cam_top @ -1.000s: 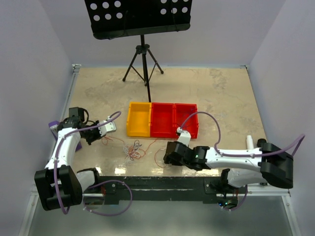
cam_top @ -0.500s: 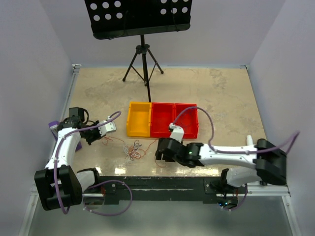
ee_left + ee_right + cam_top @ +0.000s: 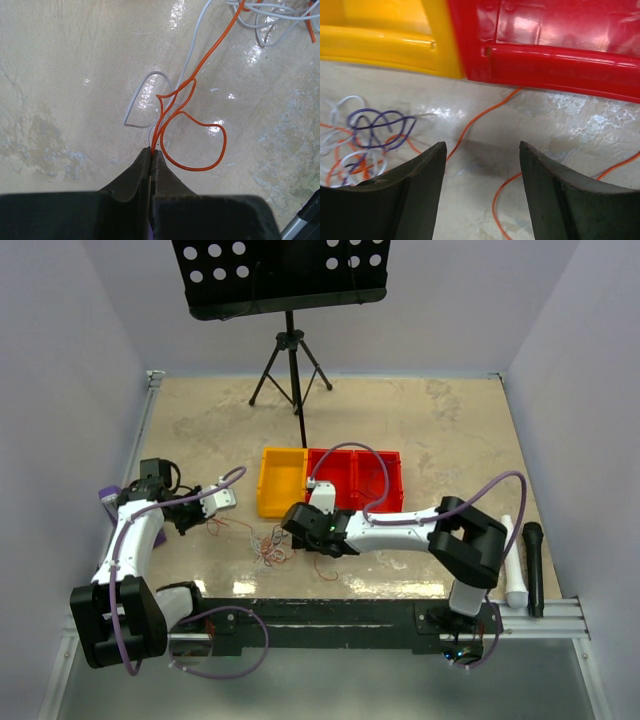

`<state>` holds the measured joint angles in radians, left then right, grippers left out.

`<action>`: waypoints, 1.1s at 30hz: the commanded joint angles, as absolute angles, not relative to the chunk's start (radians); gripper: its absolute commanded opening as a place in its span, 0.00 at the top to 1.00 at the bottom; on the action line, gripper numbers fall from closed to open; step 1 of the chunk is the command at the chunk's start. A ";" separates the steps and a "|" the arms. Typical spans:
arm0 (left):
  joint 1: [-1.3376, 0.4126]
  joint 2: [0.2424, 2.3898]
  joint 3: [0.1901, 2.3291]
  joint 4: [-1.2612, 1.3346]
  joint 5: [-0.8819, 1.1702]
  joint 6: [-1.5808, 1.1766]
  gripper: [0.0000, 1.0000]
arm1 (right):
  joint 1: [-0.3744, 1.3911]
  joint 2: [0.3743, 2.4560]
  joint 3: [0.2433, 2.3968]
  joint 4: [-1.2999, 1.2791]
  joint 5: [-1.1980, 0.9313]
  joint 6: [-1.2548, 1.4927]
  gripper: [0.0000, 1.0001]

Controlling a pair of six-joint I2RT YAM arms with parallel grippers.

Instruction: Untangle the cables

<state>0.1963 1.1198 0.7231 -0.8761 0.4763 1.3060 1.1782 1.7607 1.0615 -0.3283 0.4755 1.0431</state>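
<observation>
Left gripper (image 3: 151, 155): I'm pinching one end of an orange wire (image 3: 225, 142), jaws pressed tight at the bottom centre of the left wrist view. Right gripper (image 3: 482, 147): I'm hovering with the fingers spread wide and nothing between them, just below the yellow bin (image 3: 380, 40) and the red bin (image 3: 545, 50). The cables (image 3: 272, 545) are lying knotted at lower centre of the top view, lower left in the right wrist view.

Risks:
- Pulling left on a snagged knot could drag the whole bundle, or slip the wire out of the pinch.
- Closing right carelessly could grab several strands and tighten the tangle.
- A loose orange strand is running up to the red bin's foot and may catch.
</observation>
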 commanded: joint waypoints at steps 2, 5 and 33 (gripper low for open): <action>0.204 1.114 0.719 -0.861 0.509 1.333 1.00 | 1.169 1.815 1.107 -0.342 0.518 1.008 0.37; 0.204 1.112 0.716 -0.858 0.506 1.335 1.00 | 1.167 1.850 1.134 -0.348 0.535 1.003 0.37; 0.204 1.100 0.726 -0.876 0.492 1.365 1.00 | 1.339 2.091 1.144 -0.492 0.600 1.054 0.64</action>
<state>0.1963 1.1183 0.7128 -0.8768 0.4755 1.3300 1.3010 1.9865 1.2106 -0.3264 0.7727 0.9955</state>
